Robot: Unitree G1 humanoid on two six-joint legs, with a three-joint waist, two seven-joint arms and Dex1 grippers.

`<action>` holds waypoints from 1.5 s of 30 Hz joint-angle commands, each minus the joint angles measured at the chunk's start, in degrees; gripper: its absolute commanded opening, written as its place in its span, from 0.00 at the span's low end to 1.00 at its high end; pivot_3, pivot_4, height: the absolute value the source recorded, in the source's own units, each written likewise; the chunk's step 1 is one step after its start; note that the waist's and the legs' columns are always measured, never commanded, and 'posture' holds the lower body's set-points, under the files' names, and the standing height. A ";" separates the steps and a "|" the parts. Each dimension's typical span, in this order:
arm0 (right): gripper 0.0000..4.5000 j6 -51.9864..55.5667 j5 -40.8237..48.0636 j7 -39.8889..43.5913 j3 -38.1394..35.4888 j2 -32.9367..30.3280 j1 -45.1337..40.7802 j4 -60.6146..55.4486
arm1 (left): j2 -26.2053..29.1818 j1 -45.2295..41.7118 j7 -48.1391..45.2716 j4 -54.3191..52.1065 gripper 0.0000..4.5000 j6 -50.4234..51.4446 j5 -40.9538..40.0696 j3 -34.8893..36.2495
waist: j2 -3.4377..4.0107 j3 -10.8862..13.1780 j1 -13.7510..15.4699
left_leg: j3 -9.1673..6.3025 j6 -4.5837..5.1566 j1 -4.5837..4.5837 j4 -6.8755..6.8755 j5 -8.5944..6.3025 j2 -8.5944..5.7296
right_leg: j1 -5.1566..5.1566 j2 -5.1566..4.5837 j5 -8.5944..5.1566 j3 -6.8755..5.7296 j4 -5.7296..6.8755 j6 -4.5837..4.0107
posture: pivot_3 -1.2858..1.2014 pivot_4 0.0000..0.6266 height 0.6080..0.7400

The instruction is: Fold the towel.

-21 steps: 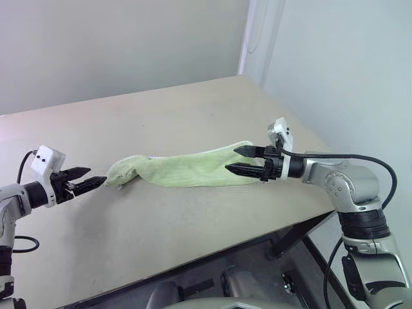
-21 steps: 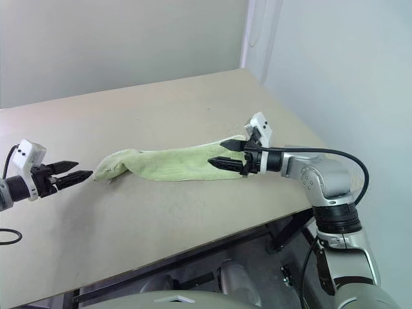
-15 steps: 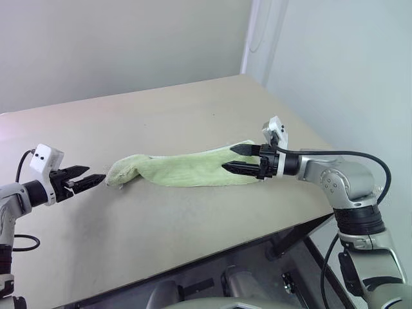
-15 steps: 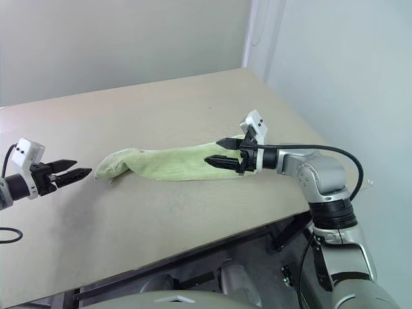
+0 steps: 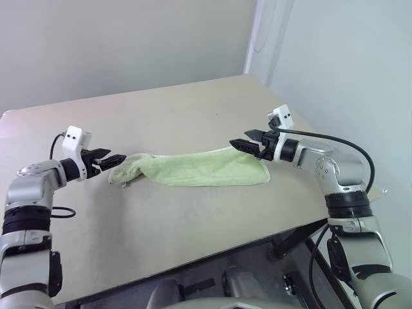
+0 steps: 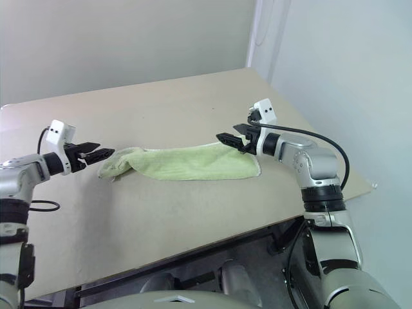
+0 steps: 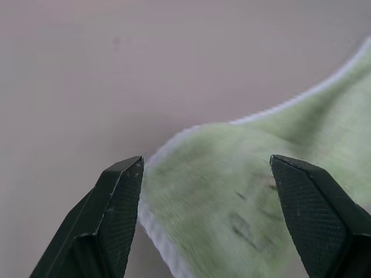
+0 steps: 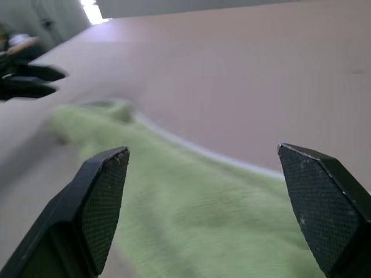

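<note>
The pale lime-green towel (image 5: 193, 168) lies stretched out flat across the beige table, long side running left to right, its whitish hem along the far edge. My left gripper (image 5: 116, 159) is open at the towel's bunched left end. In the left wrist view its fingers (image 7: 119, 214) stand either side of that rounded hemmed end of the towel (image 7: 232, 202). My right gripper (image 5: 239, 143) is open and hovers well above the towel's right end. The right wrist view looks along the towel (image 8: 191, 214) between wide-apart fingers (image 8: 104, 197).
The table (image 5: 167, 116) has bare room behind and in front of the towel. Its front edge (image 5: 193, 261) and right corner (image 6: 370, 187) are close to the towel's right end. A pale wall stands beyond the table. A black cable (image 5: 61, 211) loops by my left arm.
The left arm has moved inward, staying at the towel's left end. The right gripper has drawn back off the towel's right end toward its far edge. The right end now lies flat.
</note>
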 commanded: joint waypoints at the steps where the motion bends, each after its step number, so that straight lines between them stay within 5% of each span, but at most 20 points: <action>1: 0.95 -3.17 -2.41 -2.74 -1.45 1.38 -5.18 6.68 | -0.97 -5.31 1.66 6.41 0.81 -3.62 2.89 -1.38 | 0.00 0.00 -0.12 | 0.00 0.00 -0.03 -0.01 0.00 0.00 | -0.04 0.00 0.00 0.00 -0.01 0.00 | 0.52 0.00 1.00; 15: 0.95 -21.69 -13.16 -8.99 -2.87 5.95 -21.03 48.26 | -9.61 -15.66 12.02 28.89 0.81 -11.39 9.76 -3.25 | 0.00 -0.01 -0.35 | -0.02 0.00 -0.07 -0.07 0.00 -0.03 | -0.09 -0.04 0.02 0.01 0.00 0.01 | 0.52 0.00 1.00; 20: 0.95 -22.50 -14.48 -7.57 -3.49 7.18 -22.47 53.77 | -12.49 -18.41 19.03 33.88 0.81 -11.35 10.84 -2.58 | 0.03 -0.03 -0.35 | -0.02 0.00 -0.03 -0.07 0.00 -0.05 | -0.07 -0.05 0.04 0.02 0.05 0.03 | 0.52 0.00 1.00; 31: 0.95 -24.70 -16.98 -9.07 -4.66 9.57 -22.89 57.41 | -14.81 -19.64 12.92 34.50 0.81 -9.81 12.01 -3.63 | 0.23 -0.15 -0.03 | -0.08 -0.01 0.16 -0.03 0.01 -0.14 | 0.26 -0.09 0.04 0.02 -0.02 0.12 | 0.52 0.00 1.00; 39: 0.96 -28.38 -18.54 -12.05 -6.15 7.50 -23.93 58.37 | -14.03 -19.19 12.02 33.94 0.54 -10.45 12.81 -3.40 | 0.23 -0.15 -0.21 | -0.10 0.00 0.16 -0.03 0.01 -0.15 | 0.26 -0.10 0.03 0.02 -0.02 0.14 | 0.52 0.00 1.00; 45: 0.96 -29.47 -20.41 -12.96 -5.57 7.42 -23.11 58.59 | -14.16 -18.46 11.08 33.75 0.06 -10.13 12.81 -3.22 | 0.23 -0.15 -0.62 | -0.10 0.00 0.17 -0.04 0.01 -0.15 | 0.26 -0.10 0.03 0.02 -0.02 0.14 | 0.52 0.00 1.00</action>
